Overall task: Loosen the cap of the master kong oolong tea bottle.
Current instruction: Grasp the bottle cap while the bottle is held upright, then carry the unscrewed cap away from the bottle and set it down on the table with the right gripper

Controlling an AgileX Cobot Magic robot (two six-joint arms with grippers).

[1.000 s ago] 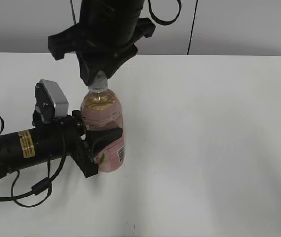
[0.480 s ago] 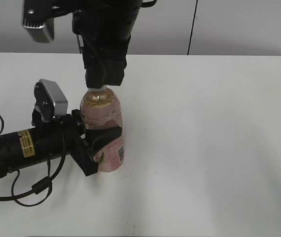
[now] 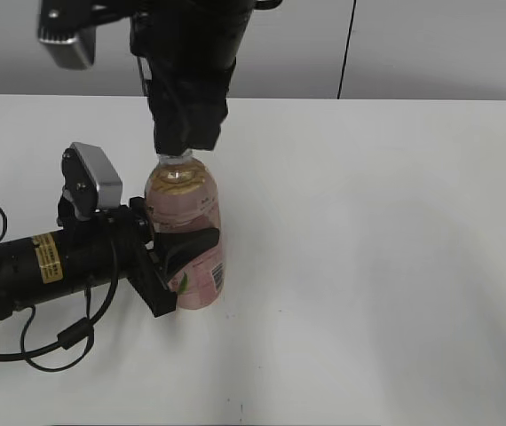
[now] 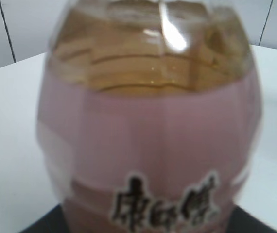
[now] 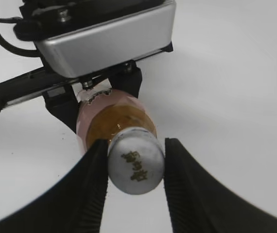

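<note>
The master kong oolong tea bottle stands upright on the white table, amber tea above a pink label. My left gripper reaches in from the left and is shut on the bottle's labelled body, which fills the left wrist view. My right gripper comes down from above onto the bottle's top. In the right wrist view its two black fingers press both sides of the white cap, which has a dark mark on top. In the exterior view the cap is almost wholly hidden by the fingers.
The white table stretches to the right and front of the bottle. The left arm and its cable lie along the table at the left. The left wrist camera sits close to the left of the bottle.
The right wrist has turned about the bottle's top; its camera has swung round to the upper left. The bottle and the left gripper have stayed in place.
</note>
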